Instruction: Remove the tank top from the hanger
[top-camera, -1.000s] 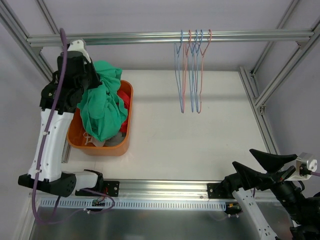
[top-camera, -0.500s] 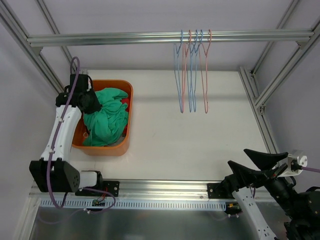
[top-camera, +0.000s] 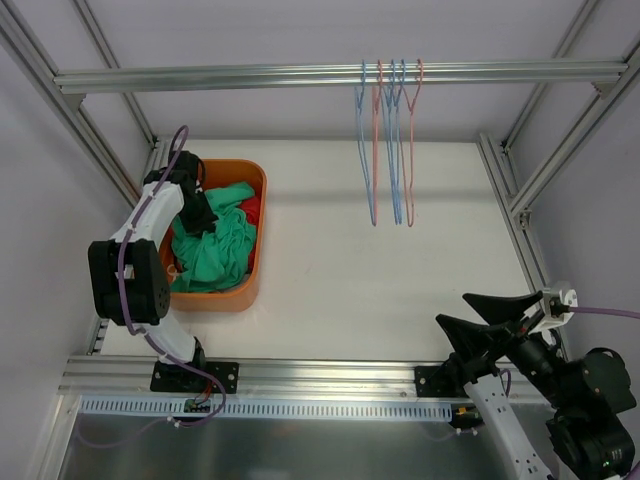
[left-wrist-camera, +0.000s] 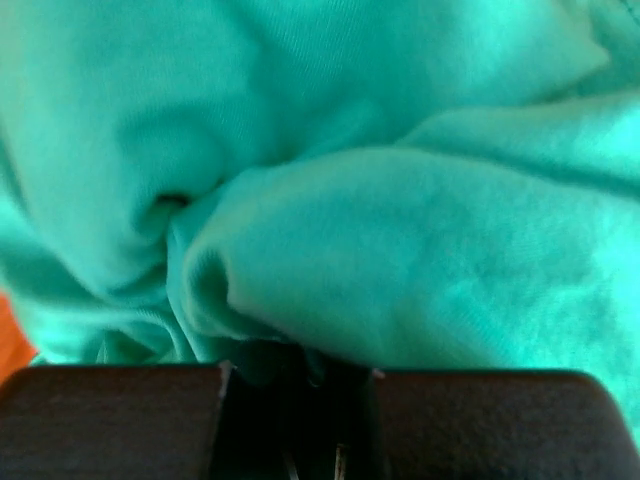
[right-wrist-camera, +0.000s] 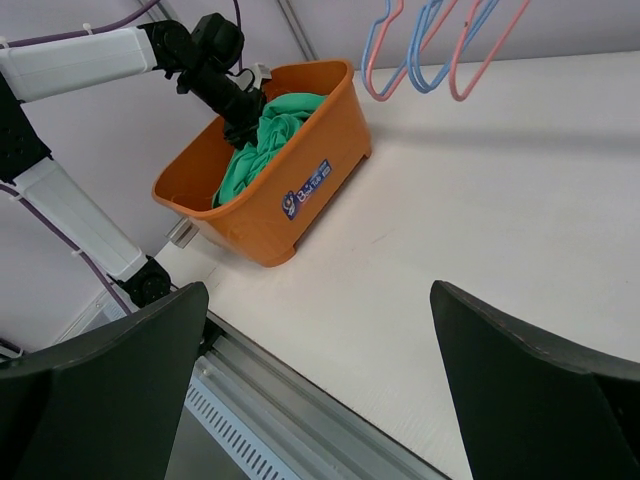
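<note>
Left pincer (top-camera: 203, 218) deep in green tank top (top-camera: 225, 245), grip unclear; right pincer (right-wrist-camera: 318, 292) wide apart, empty.

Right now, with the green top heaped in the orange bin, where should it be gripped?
Pinch a raised fold of the green top near the heap's middle, coming straight down: the walls of the orange bin block sideways approaches, and the crumpled cloth offers ridges.

Tank top (top-camera: 215, 250): plain teal-green. Bin (top-camera: 258, 262): orange, blue-and-white label (right-wrist-camera: 306, 190) on side. Other cloth (top-camera: 252, 208) in bin: red. Hangers (top-camera: 394, 160): blue, salmon-pink. Table (top-camera: 400, 270): white. Left arm (top-camera: 150, 215): white, black joints, purple cable (top-camera: 125, 275). Right gripper (right-wrist-camera: 315, 290): black. Frame rail (top-camera: 300, 75): silver.
</note>
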